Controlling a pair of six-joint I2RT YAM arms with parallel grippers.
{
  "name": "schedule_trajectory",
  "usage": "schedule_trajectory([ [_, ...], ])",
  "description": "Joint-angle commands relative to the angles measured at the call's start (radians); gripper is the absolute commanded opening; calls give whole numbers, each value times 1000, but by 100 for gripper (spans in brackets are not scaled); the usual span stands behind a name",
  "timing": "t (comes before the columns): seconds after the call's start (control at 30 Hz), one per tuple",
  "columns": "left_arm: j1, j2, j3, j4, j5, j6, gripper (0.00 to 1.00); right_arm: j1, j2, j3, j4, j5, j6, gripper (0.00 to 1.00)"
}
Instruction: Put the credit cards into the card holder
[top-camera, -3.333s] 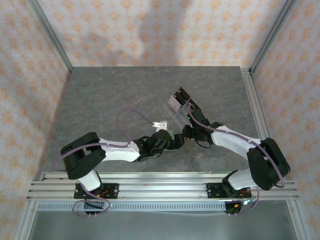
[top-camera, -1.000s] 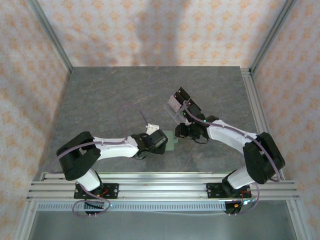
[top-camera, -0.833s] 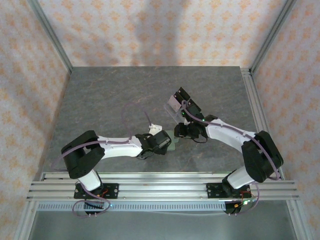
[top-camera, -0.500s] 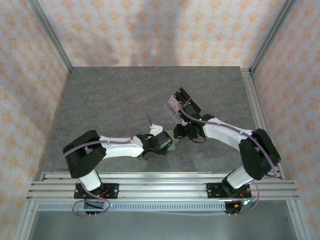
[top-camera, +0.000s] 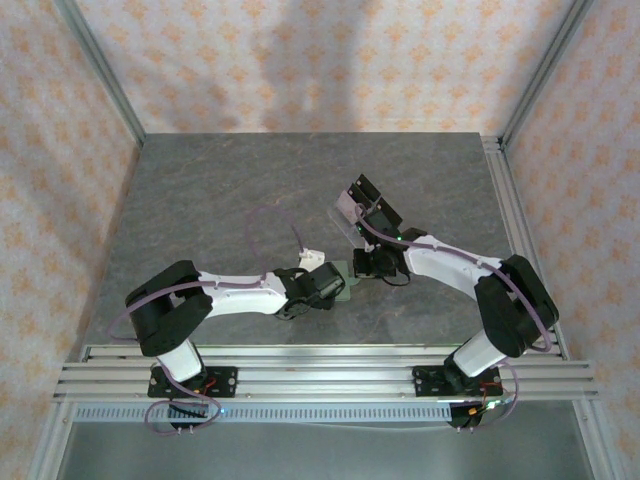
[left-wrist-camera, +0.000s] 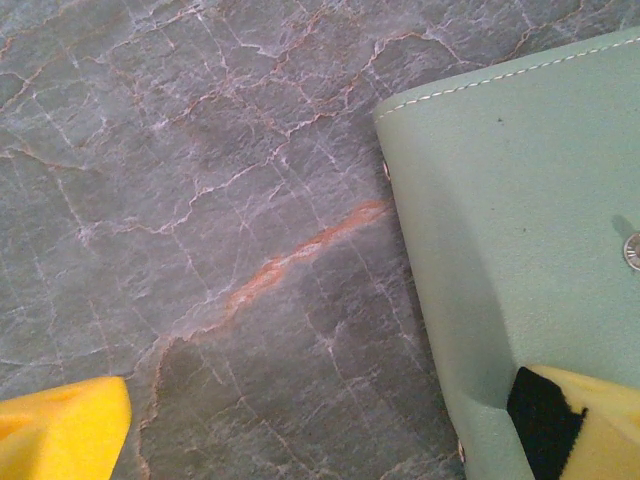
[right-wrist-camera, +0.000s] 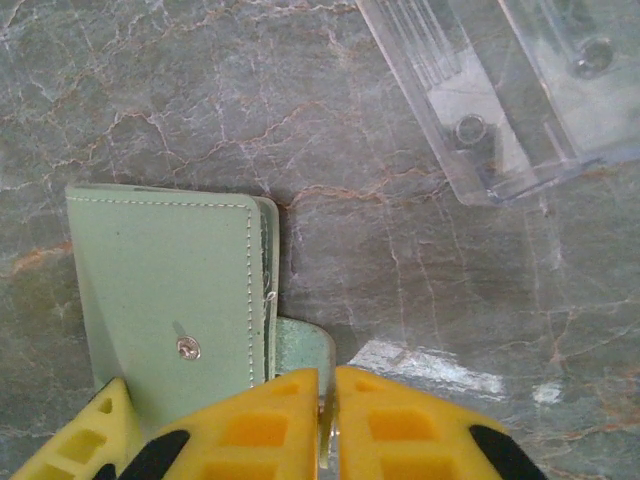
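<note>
Card holder (right-wrist-camera: 165, 290) lies folded mid-table, snap tab (right-wrist-camera: 305, 350) at its 4 o'clock beneath the right gripper (right-wrist-camera: 325, 420), jaws nearly together; left gripper (left-wrist-camera: 325, 430) gapes wide at 9 o'clock, one finger on the cover; opening step, probably; next, peel the flap without dragging.

- A grey, marble-veined stone-look worktop (top-camera: 200, 200) carried everything.
- A sage-green, soft leather-like folding card holder (right-wrist-camera: 165, 290) lay flat and closed on it, its snap tab sticking out from one edge.
- A clear acrylic stand with black panels (top-camera: 362, 212) stood near the card holder, not touching it.
</note>
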Motion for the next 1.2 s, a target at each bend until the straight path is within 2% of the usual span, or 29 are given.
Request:
schedule_trajectory([
  [0.0, -5, 13, -19, -49, -30, -9, 100, 3, 1, 23, -24, 25, -3, 7],
  [0.1, -5, 11, -20, -50, -33, -9, 100, 3, -11, 20, -23, 22, -1, 0],
  [0.5, -6, 10, -20, -48, -37, -8, 100, 4, -55, 21, 31, -89, 44, 0],
  [0.83, -6, 4, -25, -40, -36, -3, 100, 18, 13, 32, 103, -150, 74, 0],
  [1.17, -7, -11, -47, -22, -36, -7, 100, 47, 94, 57, 139, -149, 85, 0],
])
